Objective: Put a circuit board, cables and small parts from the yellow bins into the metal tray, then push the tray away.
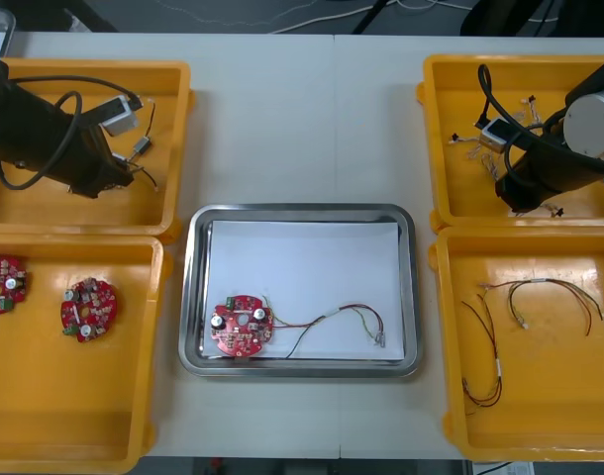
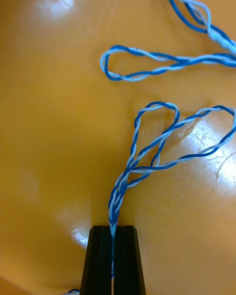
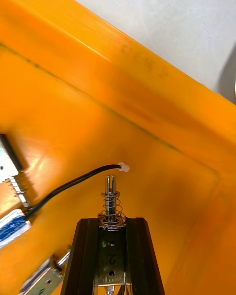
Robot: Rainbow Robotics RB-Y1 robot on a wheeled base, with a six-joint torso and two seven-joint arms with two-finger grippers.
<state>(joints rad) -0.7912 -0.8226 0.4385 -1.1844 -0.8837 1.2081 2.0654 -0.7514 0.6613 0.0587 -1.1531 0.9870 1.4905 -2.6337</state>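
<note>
Cable (image 2: 116, 199), limp and light, pinched at its gathered middle by right pincer (image 2: 113, 228), right of metal tray (image 1: 300, 210); left pincer (image 3: 111, 221) clamps small metal part (image 3: 111, 201), probably slippery.

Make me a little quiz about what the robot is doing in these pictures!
1. True or false: the shiny metal tray already holds a round red circuit board.
2. Choose: the right gripper, in the far-right yellow bin, is shut on A) a black cable, B) a twisted blue and white cable, C) nothing.
3. Short answer: which gripper is shut on a small metal part, and in which bin?
Key: 1 true; 2 B; 3 the left gripper, in the far-left yellow bin.
</note>
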